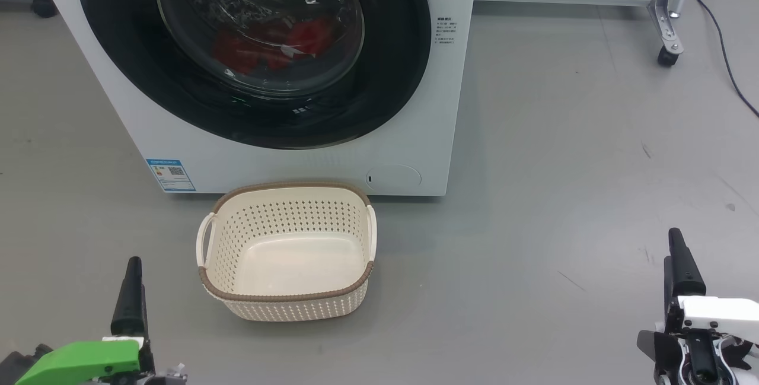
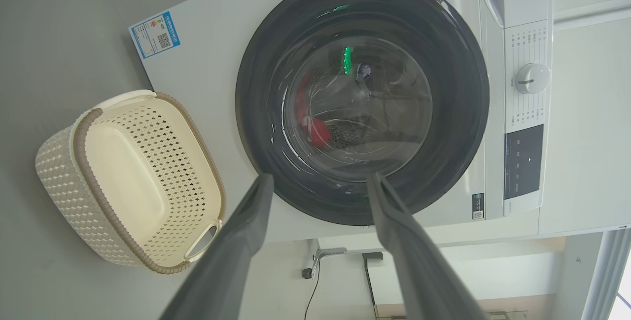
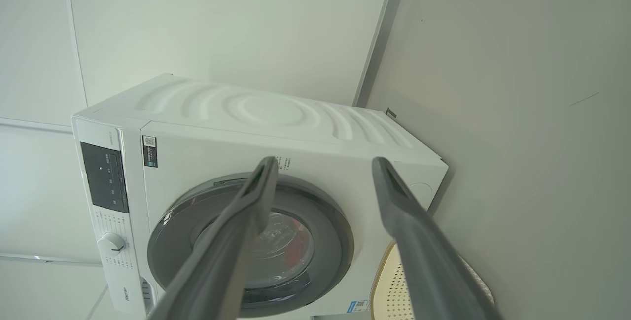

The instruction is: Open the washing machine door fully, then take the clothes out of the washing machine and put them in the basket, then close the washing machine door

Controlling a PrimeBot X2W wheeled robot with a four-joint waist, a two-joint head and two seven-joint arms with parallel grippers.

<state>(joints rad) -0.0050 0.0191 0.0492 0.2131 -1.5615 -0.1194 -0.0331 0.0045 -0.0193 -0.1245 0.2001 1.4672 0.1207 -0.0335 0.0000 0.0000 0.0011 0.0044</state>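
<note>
As the washing machine door (image 1: 255,118) sits shut over the clothes (image 1: 296,38), it lies straight ahead of the left jaws, judged the nearer pair, and obliquely off the right jaws, both released, empty

Bright, even, diffuse indoor light in all three views, with no hard shadows. In the head view the big white front-loading washing machine (image 1: 456,106) lays a faint soft shadow on the grey floor (image 1: 563,165) to its right. The small cream perforated plastic basket (image 1: 284,308) casts a thin one beside it. The round door with glossy black rim and clear glass bowl (image 1: 391,76) carries white glints and streaked reflections that dim the red clothes (image 1: 267,47) behind it. The wrist views bow straight edges toward the corners. The long dark fingers (image 2: 236,241) of the left tool (image 2: 320,177) and of the right tool (image 3: 323,162) blur near the bottom edge. The lower right corner of the left wrist view is blown out white
</note>
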